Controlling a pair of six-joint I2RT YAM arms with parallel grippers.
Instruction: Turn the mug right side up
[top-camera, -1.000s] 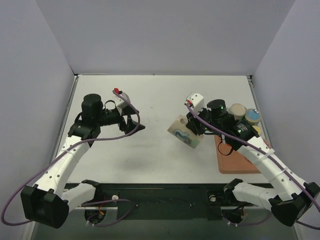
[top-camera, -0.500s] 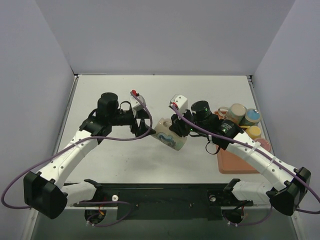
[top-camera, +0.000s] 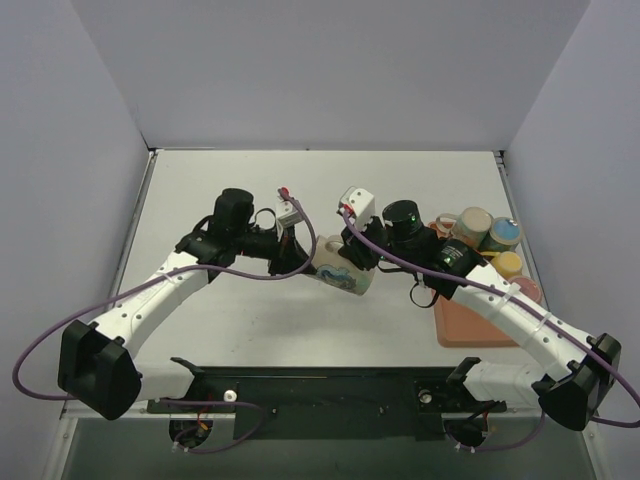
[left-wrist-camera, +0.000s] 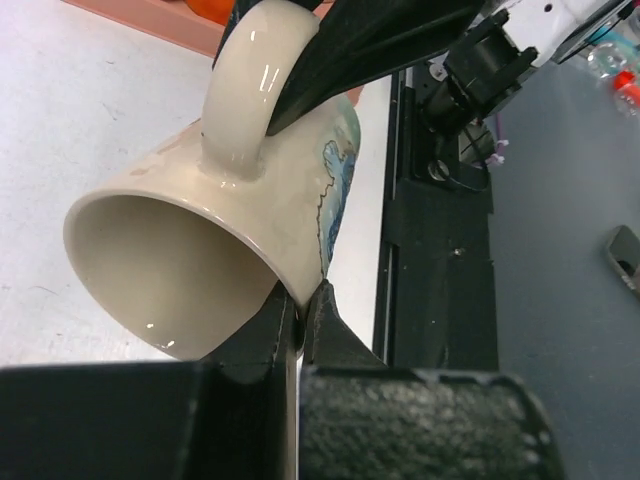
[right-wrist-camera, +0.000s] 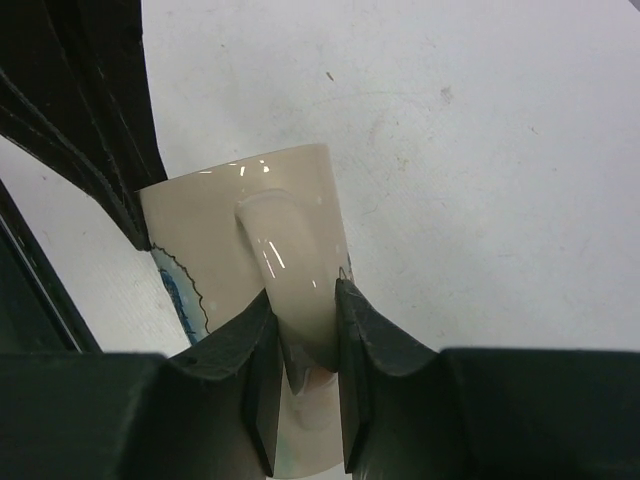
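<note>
A cream mug (top-camera: 340, 274) with a blue pattern hangs on its side above the middle of the table, mouth toward the left. My left gripper (top-camera: 303, 262) is shut on the mug's rim (left-wrist-camera: 300, 290), one finger inside the mouth and one outside. My right gripper (top-camera: 358, 258) is shut on the mug's handle (right-wrist-camera: 290, 290), its jaws pinching the loop from both sides. In the left wrist view the mug's empty inside (left-wrist-camera: 170, 270) faces the camera, and the right gripper's black finger (left-wrist-camera: 370, 50) crosses the handle (left-wrist-camera: 245, 70).
A reddish-brown tray (top-camera: 470, 315) lies at the right, under the right forearm. Several small round containers (top-camera: 488, 232) sit at its far end. Grey walls close the table on three sides. A black rail (top-camera: 330, 390) runs along the near edge.
The right arm carried the mug leftward to the table's middle. My left arm swung right to meet it, and its jaws closed on the mug's rim.
</note>
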